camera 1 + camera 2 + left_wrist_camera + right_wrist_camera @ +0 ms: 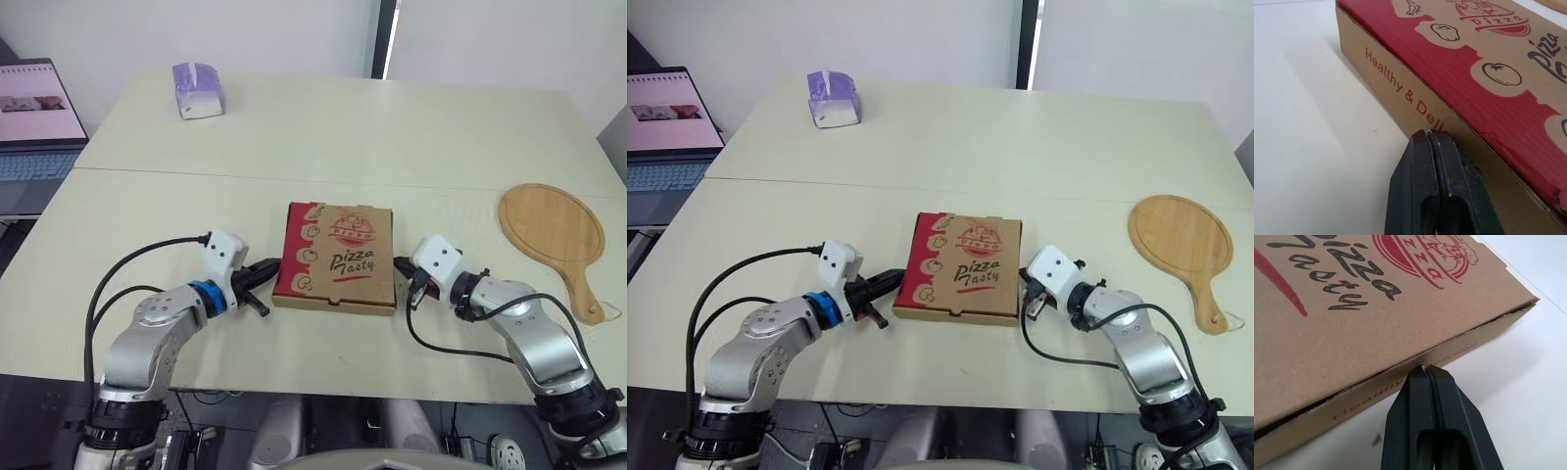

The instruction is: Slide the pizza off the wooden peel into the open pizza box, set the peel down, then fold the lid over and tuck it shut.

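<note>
Pizza box (335, 257) sits lid-up mid-desk (294, 137). Peel (554, 235) lies empty well to its right, so slide & set-down look done. L pincer (1428, 134) & R pincer (1425, 371) both closed tight, holding nothing, tips at box sides. To do: final tuck, since R-side seam gapes slightly.

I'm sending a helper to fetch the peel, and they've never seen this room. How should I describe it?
On the wide pale table, look past the closed pizza box toward the robot's right edge. The peel lies flat there: a round, light wooden board with a short handle, the only wooden thing on the table.
</note>
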Tool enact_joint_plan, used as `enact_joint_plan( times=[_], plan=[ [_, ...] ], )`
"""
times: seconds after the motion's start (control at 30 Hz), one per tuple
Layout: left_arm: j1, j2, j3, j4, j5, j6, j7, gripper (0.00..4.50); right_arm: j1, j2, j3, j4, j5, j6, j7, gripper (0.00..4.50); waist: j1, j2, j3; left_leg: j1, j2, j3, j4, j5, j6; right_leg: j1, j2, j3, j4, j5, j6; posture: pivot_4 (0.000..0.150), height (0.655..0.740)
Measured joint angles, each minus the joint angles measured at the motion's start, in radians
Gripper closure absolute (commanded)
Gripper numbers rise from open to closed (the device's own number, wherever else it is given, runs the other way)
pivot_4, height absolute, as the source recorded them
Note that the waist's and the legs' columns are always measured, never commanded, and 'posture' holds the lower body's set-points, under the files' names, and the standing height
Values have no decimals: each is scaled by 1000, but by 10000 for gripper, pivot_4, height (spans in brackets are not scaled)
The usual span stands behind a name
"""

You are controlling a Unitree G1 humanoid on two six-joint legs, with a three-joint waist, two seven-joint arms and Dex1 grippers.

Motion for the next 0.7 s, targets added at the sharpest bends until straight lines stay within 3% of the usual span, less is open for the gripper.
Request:
enact_joint_plan(
  times=[0.5, 0.7],
  plan=[
    [-3, 26, 9, 28, -3, -16, -28, 45000, 10, -34, -22, -1, 4, -2, 39, 44610, -1, 0, 0, 0, 1, 0, 0, 0, 0, 0, 0, 0, 0, 0, 0, 1500, 7251],
    [86, 147, 127, -2, -9, -7, -16, 45000, 84, -108, -139, 0, 26, -55, 70, 44610, -1, 0, 0, 0, 1, 0, -1, 0, 0, 0, 0, 0, -1, 0, 0, 1500, 7251]
  ],
)
